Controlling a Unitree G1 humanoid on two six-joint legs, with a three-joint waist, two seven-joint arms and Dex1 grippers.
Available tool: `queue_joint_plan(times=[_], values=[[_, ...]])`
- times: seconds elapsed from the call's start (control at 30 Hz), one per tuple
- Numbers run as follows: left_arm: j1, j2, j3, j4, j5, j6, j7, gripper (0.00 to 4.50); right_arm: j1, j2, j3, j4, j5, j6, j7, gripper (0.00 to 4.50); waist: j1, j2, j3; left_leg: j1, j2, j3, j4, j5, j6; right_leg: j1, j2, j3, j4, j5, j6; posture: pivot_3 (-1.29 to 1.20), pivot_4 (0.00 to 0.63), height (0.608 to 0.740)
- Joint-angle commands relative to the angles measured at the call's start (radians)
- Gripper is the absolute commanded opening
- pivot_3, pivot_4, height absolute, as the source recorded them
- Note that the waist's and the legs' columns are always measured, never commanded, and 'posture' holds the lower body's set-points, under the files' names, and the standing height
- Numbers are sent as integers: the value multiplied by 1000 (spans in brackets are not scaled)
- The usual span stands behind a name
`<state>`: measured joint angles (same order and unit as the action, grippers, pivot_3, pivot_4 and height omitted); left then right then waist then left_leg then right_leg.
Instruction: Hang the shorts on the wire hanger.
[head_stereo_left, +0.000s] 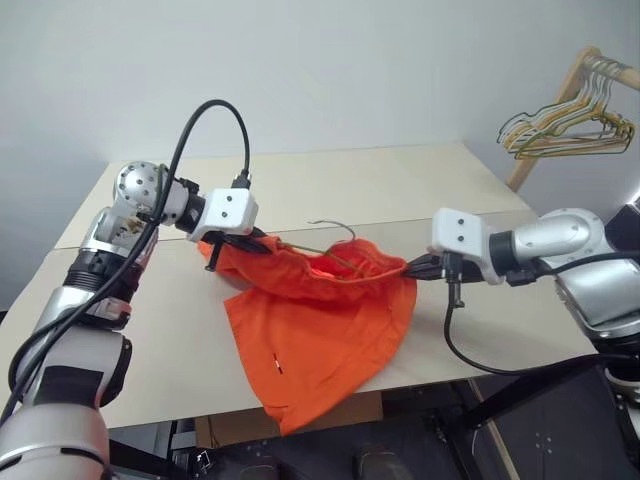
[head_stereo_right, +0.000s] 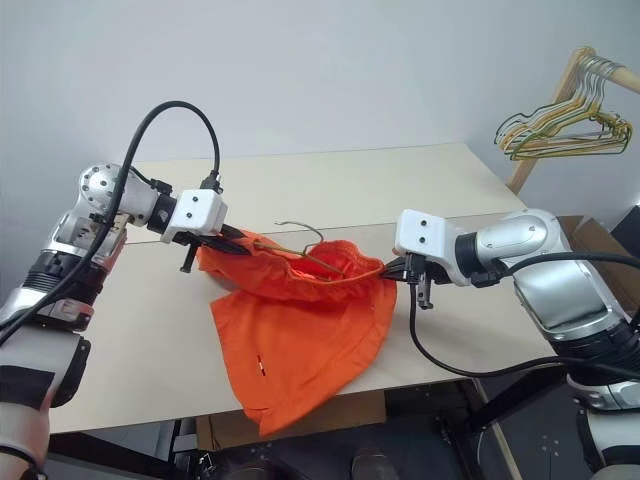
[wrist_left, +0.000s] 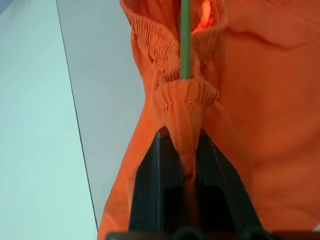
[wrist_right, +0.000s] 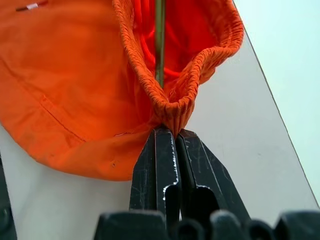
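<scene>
The bright orange shorts (head_stereo_left: 310, 330) hang stretched between my two grippers above the table, legs drooping over the front edge. My left gripper (head_stereo_left: 240, 243) is shut on one end of the gathered waistband (wrist_left: 186, 100). On the other end of the waistband, my right gripper (head_stereo_left: 415, 268) is shut too (wrist_right: 169, 134). The thin grey-green wire hanger (head_stereo_left: 335, 228) lies inside the waistband opening, its hook sticking up behind the fabric. Its wire runs through the waistband in the left wrist view (wrist_left: 184, 40) and the right wrist view (wrist_right: 159, 35).
The pale wooden table (head_stereo_left: 400, 180) extends behind the shorts. A wooden rack (head_stereo_left: 545, 125) at the far right holds a bunch of pale wire hangers (head_stereo_left: 570, 128). A cardboard box (head_stereo_left: 340, 412) sits under the table's front edge.
</scene>
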<state>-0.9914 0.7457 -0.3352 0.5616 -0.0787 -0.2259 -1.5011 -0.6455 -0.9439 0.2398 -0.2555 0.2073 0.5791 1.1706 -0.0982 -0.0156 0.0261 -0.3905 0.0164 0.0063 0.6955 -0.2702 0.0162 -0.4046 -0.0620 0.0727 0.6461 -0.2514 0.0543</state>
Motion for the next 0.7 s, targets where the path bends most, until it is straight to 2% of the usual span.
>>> queue_joint_plan(times=[0.03, 0.17, 0.23, 0.27, 0.33, 0.63, 0.7], values=[[-22, 2, 40, -19, 13, -12, 17, 0, -31, 15, -18, -31, -8, -1, -15, 14, 0, 0, 0, 0, 0, 0, 0, 0, 0, 0, 0, 0, 0, 0, 0, -121, 0, 740], [-10, -4, 44, -29, 19, -16, 29, 0, -33, 38, -28, -57, -5, -9, -30, 14, 1, 0, 0, 0, 0, 0, 0, 0, 0, 0, 0, 0, 0, 0, 0, -121, 0, 740], [-6, -12, 52, -33, 12, -13, 35, 0, -24, 37, -30, -73, -6, -36, -21, 522, 1, 0, 0, 0, 0, 0, 0, 0, 0, 0, 0, 0, 0, 0, 0, -123, 0, 740], [-5, -16, 57, -35, 7, -9, 38, 0, -20, 37, -31, -79, -2, -39, -17, 639, 1, 0, 0, 0, 0, 0, 0, 0, 0, 0, 0, 0, 0, 0, 0, -123, 0, 740], [-3, -27, 71, -40, -8, -5, 44, 0, -29, 62, -32, -77, 12, 15, -39, 1248, 0, 0, 0, 0, 0, 0, 0, 0, 0, 0, 0, 0, 0, 0, 0, -123, 0, 740], [30, -28, 128, -108, -80, 58, -7, 0, 55, 103, 0, -18, -53, -9, -117, 4286, -1, 0, 0, 0, 0, -1, 0, 0, 0, 0, 0, 0, 0, 0, 0, -121, 0, 740], [38, -23, 129, -117, -72, 60, -15, 0, 63, 111, -8, 1, -52, 7, -133, 4286, -2, 0, 0, 0, 0, -1, 0, 0, 0, 1, 0, 0, 0, 0, 0, -119, 0, 740]])
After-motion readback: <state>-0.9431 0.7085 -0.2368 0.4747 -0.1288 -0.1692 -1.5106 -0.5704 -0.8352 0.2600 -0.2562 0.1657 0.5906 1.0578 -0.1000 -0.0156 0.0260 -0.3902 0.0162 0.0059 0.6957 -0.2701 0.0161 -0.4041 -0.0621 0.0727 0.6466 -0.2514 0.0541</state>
